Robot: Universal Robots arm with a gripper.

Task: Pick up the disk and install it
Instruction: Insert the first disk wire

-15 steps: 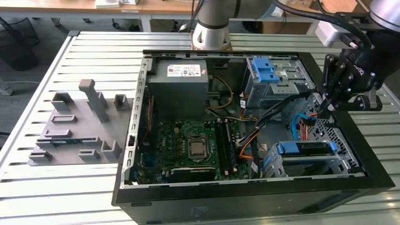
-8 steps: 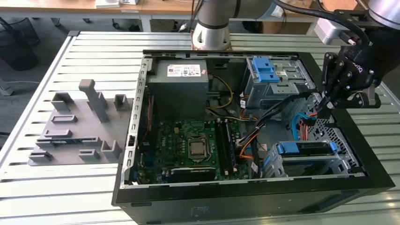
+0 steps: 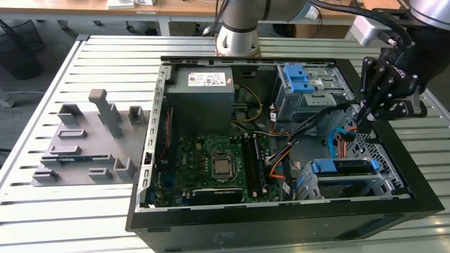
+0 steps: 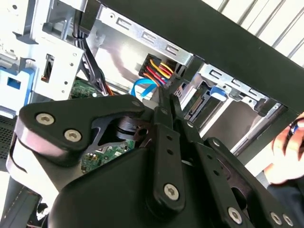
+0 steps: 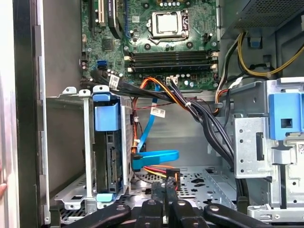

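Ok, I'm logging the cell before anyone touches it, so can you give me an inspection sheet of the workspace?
Surface: slatted metal table carrying an open computer case on its side.
Job's things: the disk sits in the case's drive cage, with its blue bracket showing.
Clutter: grey fixture block on the table, at the exterior view's left.
Grippers: gripper shut, nothing seen in it, hanging inside the case near the cage.
Cables: blue flat cable, black bundle and orange wires lie loose in the case.
Surroundings: desks beyond the table; a hand beside the case.
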